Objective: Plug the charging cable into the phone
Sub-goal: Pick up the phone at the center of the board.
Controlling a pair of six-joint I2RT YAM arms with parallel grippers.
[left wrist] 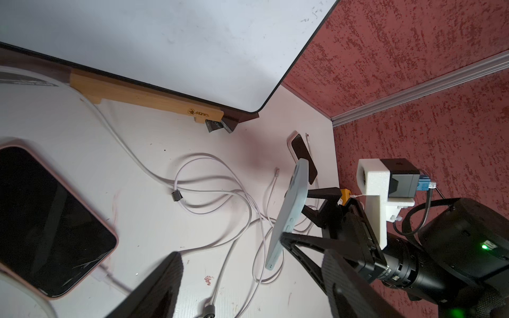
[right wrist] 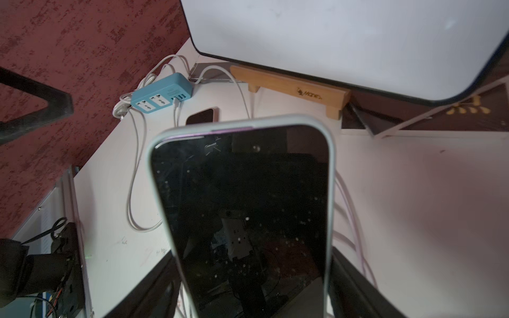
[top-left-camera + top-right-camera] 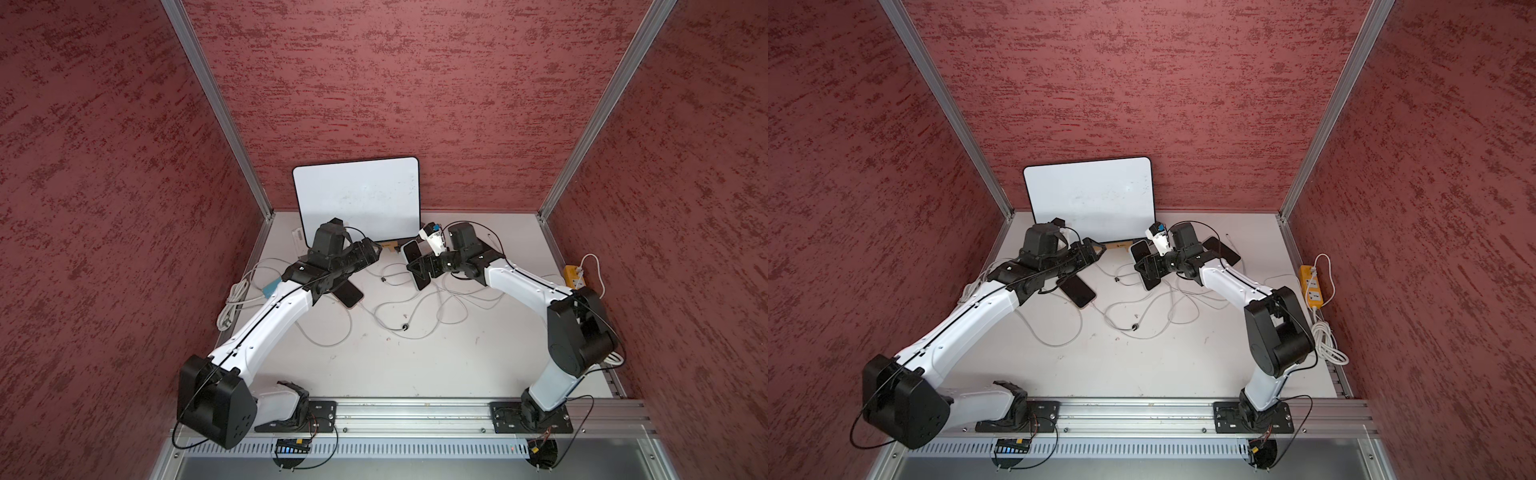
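Observation:
My right gripper (image 3: pixel 419 270) (image 2: pixel 253 289) is shut on the phone (image 3: pixel 417 266) (image 2: pixel 242 206), gripping it across its width. The phone has a dark screen and a pale blue-grey case, and it is held tilted above the table. In the left wrist view the phone (image 1: pixel 289 214) shows edge-on, one short end lowest. White charging cable (image 3: pixel 415 307) (image 1: pixel 220 192) lies in loose loops on the table beneath, with one free connector tip (image 1: pixel 277 171). My left gripper (image 3: pixel 374 249) (image 1: pixel 248 283) hangs open over the loops, holding nothing, a little left of the phone.
A pink-cased phone (image 3: pixel 349 295) (image 1: pixel 49 220) lies under my left arm with a cable at its end. Another phone (image 3: pixel 1223 249) lies back right. A whiteboard (image 3: pixel 357 199) leans on a wooden stand (image 1: pixel 148 99). A blue power strip (image 2: pixel 162 93) sits left, a yellow one (image 3: pixel 575 276) right.

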